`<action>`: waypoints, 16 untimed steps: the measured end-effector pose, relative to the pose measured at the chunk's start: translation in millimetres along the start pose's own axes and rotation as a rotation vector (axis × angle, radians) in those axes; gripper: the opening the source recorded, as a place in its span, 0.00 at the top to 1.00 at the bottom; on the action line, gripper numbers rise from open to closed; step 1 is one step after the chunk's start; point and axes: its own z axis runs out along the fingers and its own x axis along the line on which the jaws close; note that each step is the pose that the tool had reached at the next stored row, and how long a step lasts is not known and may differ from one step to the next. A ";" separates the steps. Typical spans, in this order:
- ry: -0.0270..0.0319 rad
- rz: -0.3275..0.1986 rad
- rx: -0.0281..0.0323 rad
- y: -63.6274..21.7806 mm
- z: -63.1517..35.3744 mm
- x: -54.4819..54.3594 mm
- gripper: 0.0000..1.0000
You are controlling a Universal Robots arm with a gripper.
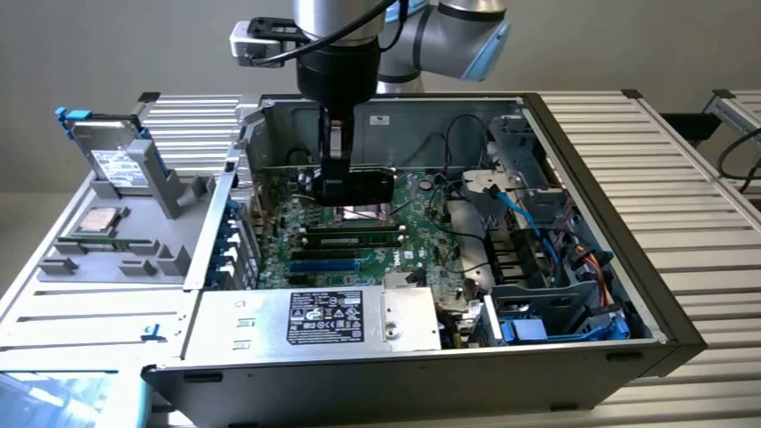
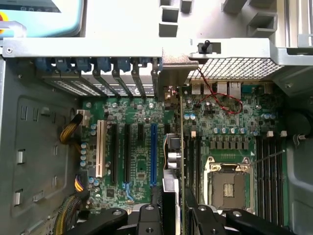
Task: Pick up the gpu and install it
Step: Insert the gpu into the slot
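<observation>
One gpu (image 1: 363,185) clamped in jaws, upright over motherboard (image 1: 411,234)

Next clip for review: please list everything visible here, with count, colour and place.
slatted table: one, silver, under everything
computer case: one, dark grey, open, on the table
motherboard: one, green, inside the case
power supply: one, silver with black label, case's near side
hard drive: one, silver, on the grey holder at the exterior view's left
blue cable: at least one, inside the case toward the exterior view's right
gpu: one, black cover showing, held over the motherboard
claw: one, black, shut on the gpu
arm: one, silver and grey, above the case
</observation>
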 end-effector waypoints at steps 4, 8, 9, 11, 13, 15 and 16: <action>0.0000 0.000 -0.0001 -0.2 4.3 4.2 0.72; -0.0001 0.000 0.0000 -0.6 11.2 9.2 0.72; 0.0000 0.000 -0.0001 -0.7 13.2 10.6 0.72; -0.0001 0.000 -0.0001 -1.0 16.7 13.1 0.72; -0.0002 0.000 -0.0002 -1.4 20.4 14.8 0.72; -0.0003 0.001 -0.0002 -1.6 24.0 15.7 0.72; -0.0001 0.001 -0.0003 -1.7 25.8 16.0 0.72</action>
